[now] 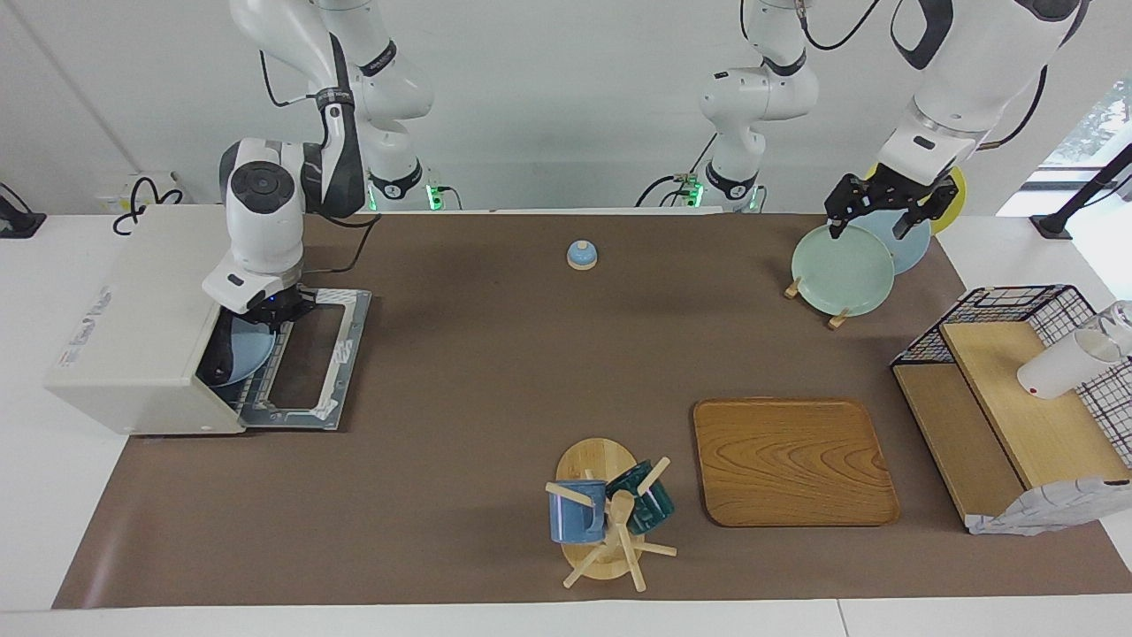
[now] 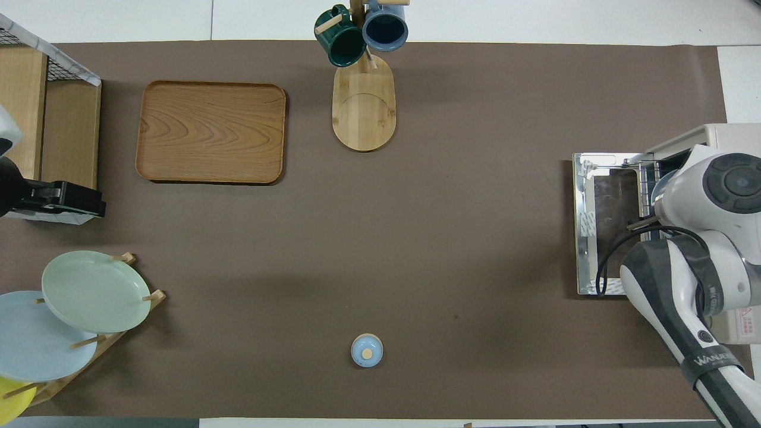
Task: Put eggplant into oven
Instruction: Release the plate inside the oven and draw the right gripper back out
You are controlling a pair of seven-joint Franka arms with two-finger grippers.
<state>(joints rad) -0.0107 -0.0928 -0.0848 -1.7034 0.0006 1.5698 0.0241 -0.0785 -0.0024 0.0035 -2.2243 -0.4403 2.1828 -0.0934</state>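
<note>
The cream-white oven point(image 1: 133, 327) stands at the right arm's end of the table, its door point(image 1: 309, 363) dropped open onto the mat. A light blue plate point(image 1: 240, 352) sits inside the oven mouth on the wire rack. My right gripper point(image 1: 265, 311) is at the oven mouth, shut on the plate's rim. The eggplant shows in part on the plate in the facing view. In the overhead view the right arm's wrist covers the oven point(image 2: 722, 134) opening, and only a sliver of the plate point(image 2: 657, 189) shows. My left gripper point(image 1: 871, 219) waits, open and empty, over the plate rack.
A small blue bell point(image 1: 581, 255) stands near the robots at mid-table. A pale green plate point(image 1: 842, 270) leans in a rack. A wooden tray point(image 1: 793, 460), a mug tree point(image 1: 610, 518) and a wire-sided wooden shelf point(image 1: 1017, 398) lie farther out.
</note>
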